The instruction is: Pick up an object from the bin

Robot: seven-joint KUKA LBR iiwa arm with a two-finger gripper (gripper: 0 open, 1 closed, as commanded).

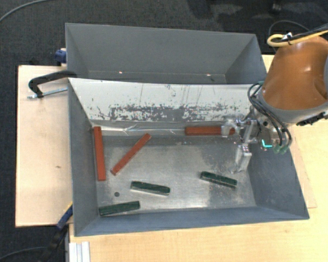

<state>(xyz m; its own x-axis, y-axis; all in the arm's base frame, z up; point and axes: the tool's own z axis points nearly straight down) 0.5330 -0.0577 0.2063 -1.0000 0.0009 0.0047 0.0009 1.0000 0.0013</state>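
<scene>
Jaws: open or closed, cannot tell
Gripper [243, 160] hangs low at right side of bin [153, 53]
Dark green bar [218, 179] flat on floor, just beside gripper toward front-left, apart from it
Short red bar [203, 130] along back wall, near wrist
Far left: long red bar [100, 153], slanted red bar [130, 154]
Front-left: two more green bars [150, 188], well apart from gripper

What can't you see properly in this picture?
- Camera view: red stick by the back wall, right end hidden behind the claw.
- Camera view: dark speck on the bin floor, too small to identify.
- Camera view: orange arm cover, cut off by the right edge.
</scene>
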